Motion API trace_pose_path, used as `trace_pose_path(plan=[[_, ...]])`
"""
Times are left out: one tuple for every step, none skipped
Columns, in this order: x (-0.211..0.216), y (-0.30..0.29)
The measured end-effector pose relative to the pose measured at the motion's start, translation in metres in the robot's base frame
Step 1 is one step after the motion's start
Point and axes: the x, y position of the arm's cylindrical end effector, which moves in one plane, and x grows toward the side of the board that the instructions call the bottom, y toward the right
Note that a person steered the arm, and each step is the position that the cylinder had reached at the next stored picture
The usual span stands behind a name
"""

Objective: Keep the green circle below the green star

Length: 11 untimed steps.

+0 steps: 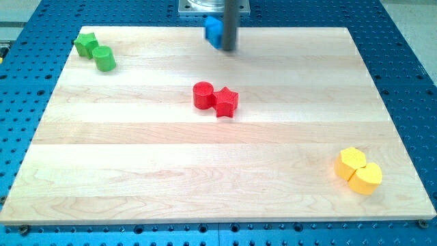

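Wooden board [136, 137], green circle [105, 59] touching green star [85, 44] (far left of my tip [229, 49])

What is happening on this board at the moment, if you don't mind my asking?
A single arm with a dark rod is working on a wooden board. My tip sits at the view's top, touching a blue block, far from the green pair. In the top left corner, the green circle already lies just below and right of the green star. Red and yellow blocks rest untouched elsewhere.
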Motion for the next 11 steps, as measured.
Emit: trace_pose_path(plan=[[0.000,-0.066],[0.003,-0.100],[-0.006,-0.130],[0.028,-0.171],[0.039,-0.204],[0.072,-0.217],[0.068,-0.166],[0.088,-0.178],[0.093,-0.198],[0.093,-0.198],[0.095,-0.215]])
